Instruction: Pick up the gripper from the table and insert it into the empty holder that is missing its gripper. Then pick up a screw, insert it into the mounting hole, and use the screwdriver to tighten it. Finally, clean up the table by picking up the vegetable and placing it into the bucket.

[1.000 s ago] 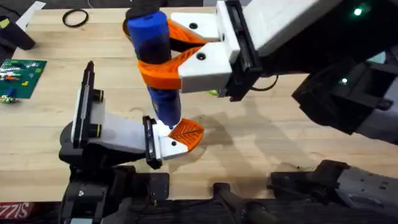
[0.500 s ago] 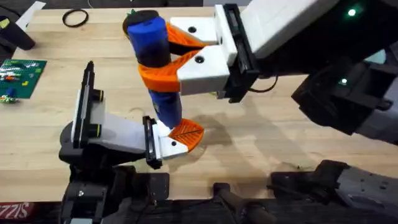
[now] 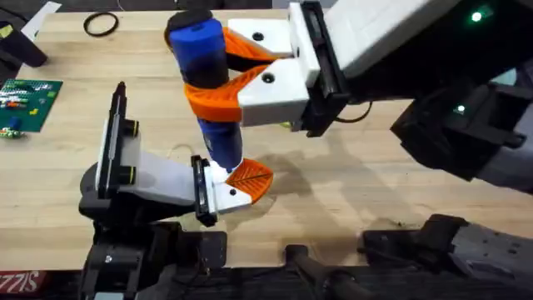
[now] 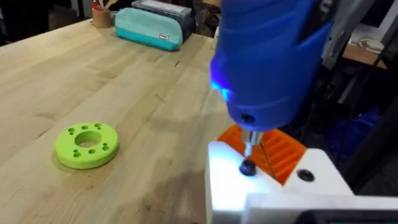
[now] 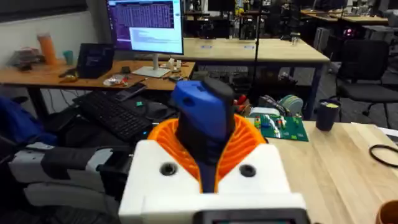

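My right gripper [image 3: 208, 77] is shut on the screwdriver [image 3: 204, 50], a thick blue cylinder held upright between white fingers with orange pads [image 3: 218, 98]. Its slim lower shaft comes down on the holder [image 3: 162, 179], a white wedge with a black flange at the table's front left. The orange ribbed gripper [image 3: 251, 179] sits in the holder's tip. In the left wrist view the screwdriver [image 4: 267, 56] glows blue, its bit resting on a dark screw [image 4: 247, 167] in the holder [image 4: 227, 190], beside the orange gripper [image 4: 283, 152]. The vegetable is out of view. An orange-brown sliver [image 5: 390, 213] may be the bucket.
A green circuit board [image 3: 29, 100] and a black ring [image 3: 100, 23] lie at the table's far left. A lime-green disc with holes [image 4: 87, 144] rests on the wood to the right of the holder. A teal pouch [image 4: 149, 28] stands farther off.
The screwdriver's top tipped slightly toward the front and has mostly stayed there. Its tip has stayed on the screw, and the holder has not moved.
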Motion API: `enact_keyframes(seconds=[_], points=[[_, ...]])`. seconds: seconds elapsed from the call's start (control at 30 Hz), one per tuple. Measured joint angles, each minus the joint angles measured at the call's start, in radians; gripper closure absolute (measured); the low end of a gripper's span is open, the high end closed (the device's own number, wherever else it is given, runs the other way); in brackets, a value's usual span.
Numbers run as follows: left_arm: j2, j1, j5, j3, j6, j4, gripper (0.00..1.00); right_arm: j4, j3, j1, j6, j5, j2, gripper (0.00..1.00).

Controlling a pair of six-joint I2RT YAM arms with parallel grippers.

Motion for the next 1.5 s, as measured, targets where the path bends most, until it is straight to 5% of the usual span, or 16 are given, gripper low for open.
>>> enact_keyframes(seconds=[1.5], points=[[0.0,0.0,0.0,0.0,0.0,0.0,0.989,0.044,0.0,0.013,0.023,0.039,0.027,0.934]])
